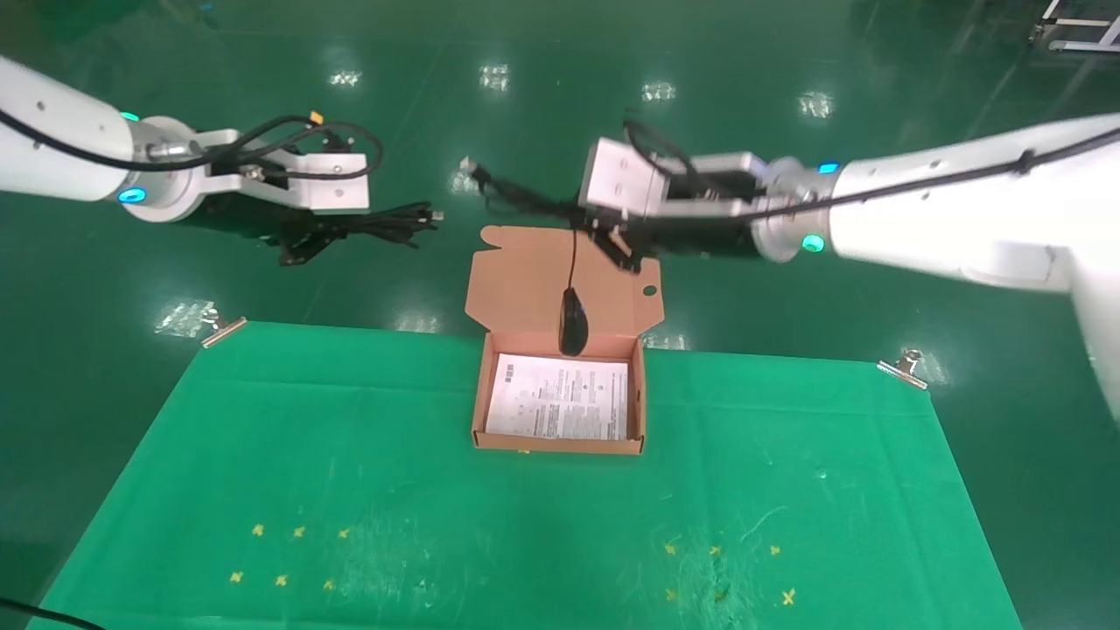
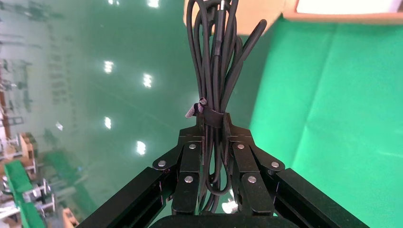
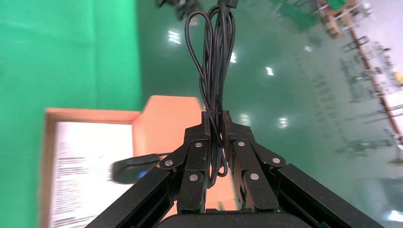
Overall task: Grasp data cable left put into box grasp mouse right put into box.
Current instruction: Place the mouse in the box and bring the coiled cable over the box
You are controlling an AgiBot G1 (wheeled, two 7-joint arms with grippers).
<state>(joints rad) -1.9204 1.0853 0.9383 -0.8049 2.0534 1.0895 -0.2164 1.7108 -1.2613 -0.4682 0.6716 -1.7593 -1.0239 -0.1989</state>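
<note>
Dangling by its cord, mouse hangs over box; right gripper pinches the bundled cord, so it will likely swing. Left gripper clamps data cable at its tie; limp, light.

The right gripper is clamped on the bundled loops of the mouse's cord. The mouse hangs blurred over the box, above its white printed sheet. Green cloth lies under the box.
</note>
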